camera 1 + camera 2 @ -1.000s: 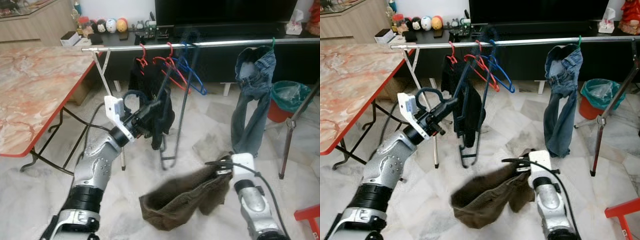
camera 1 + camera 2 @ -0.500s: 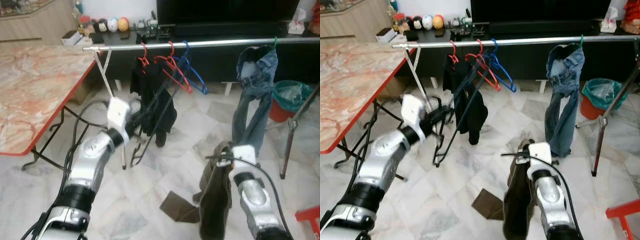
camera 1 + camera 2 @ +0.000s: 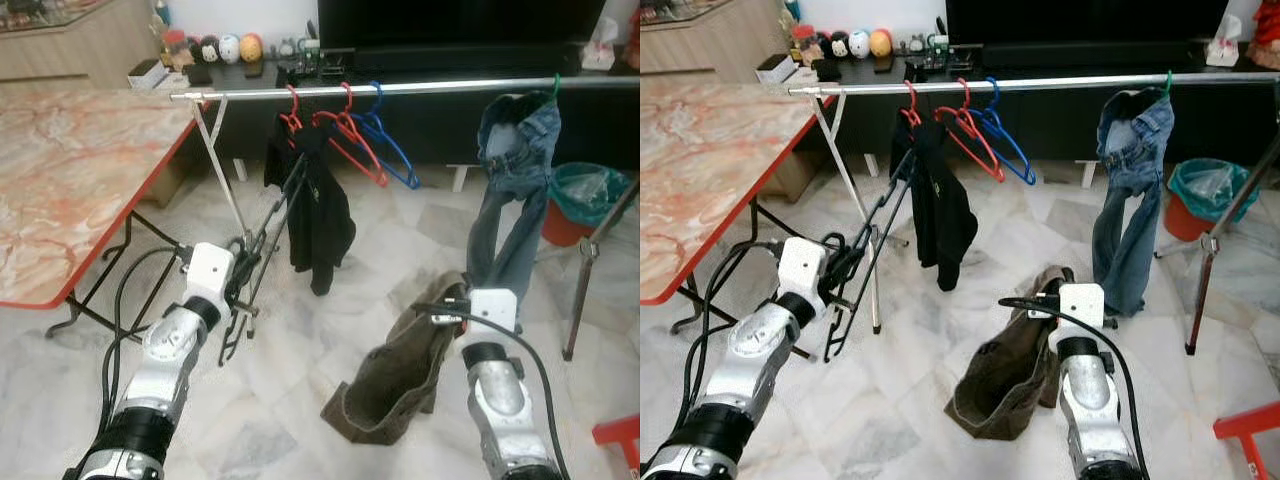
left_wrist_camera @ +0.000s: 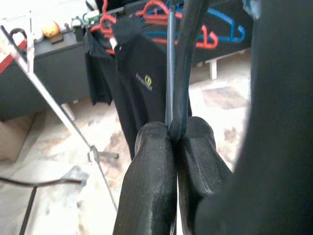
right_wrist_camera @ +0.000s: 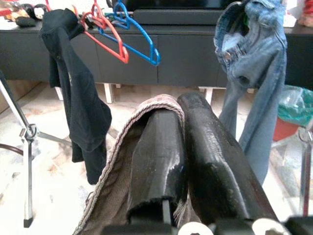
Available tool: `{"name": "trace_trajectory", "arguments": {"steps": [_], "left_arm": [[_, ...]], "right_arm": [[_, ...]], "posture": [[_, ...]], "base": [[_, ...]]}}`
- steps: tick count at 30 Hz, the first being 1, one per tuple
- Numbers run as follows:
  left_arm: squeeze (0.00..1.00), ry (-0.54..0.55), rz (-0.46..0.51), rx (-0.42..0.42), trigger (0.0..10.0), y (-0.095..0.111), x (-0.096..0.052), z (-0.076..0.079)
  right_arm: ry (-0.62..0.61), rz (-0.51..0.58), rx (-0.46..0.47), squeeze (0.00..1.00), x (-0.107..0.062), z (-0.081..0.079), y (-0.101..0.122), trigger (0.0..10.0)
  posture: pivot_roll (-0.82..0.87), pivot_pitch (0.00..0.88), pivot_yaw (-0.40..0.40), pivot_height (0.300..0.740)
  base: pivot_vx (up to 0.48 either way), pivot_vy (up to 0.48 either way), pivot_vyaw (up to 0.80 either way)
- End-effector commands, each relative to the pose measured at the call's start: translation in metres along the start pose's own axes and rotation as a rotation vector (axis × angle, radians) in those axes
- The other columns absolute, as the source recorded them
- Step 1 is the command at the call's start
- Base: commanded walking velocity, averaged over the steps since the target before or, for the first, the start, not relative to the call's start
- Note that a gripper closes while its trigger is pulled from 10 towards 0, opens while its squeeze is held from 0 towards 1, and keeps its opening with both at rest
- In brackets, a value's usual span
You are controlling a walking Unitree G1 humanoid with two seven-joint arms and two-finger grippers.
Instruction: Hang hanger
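A thin dark wire hanger [image 3: 262, 235] is pinched by the left gripper [image 4: 175, 142] below the silver rail [image 3: 420, 87]; brown fabric shorts [image 3: 392, 375] are clamped by the right gripper [image 5: 183, 110].

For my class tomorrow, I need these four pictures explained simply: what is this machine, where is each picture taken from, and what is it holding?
This is a humanoid household robot with two silver arms, each ending in two black fingers. The two wide pictures come from cameras in its head, looking down and forward; the two close-ups come from a camera on each wrist. Ahead stands a clothes rail carrying a black shirt, red hangers, a blue hanger and jeans. The left gripper is pinched shut on a dark hanger. The right gripper clamps the waistband of brown trousers, which sag towards the marble floor. A marble-topped table stands to the left.
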State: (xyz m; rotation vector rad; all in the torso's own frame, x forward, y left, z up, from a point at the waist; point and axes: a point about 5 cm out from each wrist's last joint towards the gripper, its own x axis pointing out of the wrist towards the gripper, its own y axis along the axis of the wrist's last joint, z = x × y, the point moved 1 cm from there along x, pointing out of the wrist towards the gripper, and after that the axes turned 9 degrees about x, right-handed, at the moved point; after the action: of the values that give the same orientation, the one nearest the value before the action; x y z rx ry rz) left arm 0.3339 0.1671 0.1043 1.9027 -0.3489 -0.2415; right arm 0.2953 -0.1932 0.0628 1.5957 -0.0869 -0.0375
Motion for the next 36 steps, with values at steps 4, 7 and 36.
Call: {"name": "trace_trajectory", "arguments": {"steps": [4, 7, 36], "left_arm": [[0.0, 0.038, -0.035, -0.018, 10.0, -0.011, -0.008, -0.006], [0.0, 0.047, -0.027, -0.058, 10.0, -0.01, -0.008, -0.005], [0.0, 0.078, 0.028, -0.082, 10.0, 0.0, -0.001, -0.006]], "right_arm": [[-0.005, 0.048, 0.029, 0.0, 0.0, -0.003, 0.01, 10.0], [-0.025, 0.048, 0.028, 0.0, 0.0, 0.0, 0.011, 10.0], [0.013, 0.064, -0.013, 0.0, 0.007, -0.006, 0.019, 10.0]], "posture": [[0.05, 0.032, 0.084, 0.74], [0.05, 0.021, 0.083, 0.74], [0.07, 0.02, 0.08, 0.74]], "base": [[0.0, 0.0, 0.0], [0.0, 0.0, 0.0], [0.0, 0.381, 0.4]]}}
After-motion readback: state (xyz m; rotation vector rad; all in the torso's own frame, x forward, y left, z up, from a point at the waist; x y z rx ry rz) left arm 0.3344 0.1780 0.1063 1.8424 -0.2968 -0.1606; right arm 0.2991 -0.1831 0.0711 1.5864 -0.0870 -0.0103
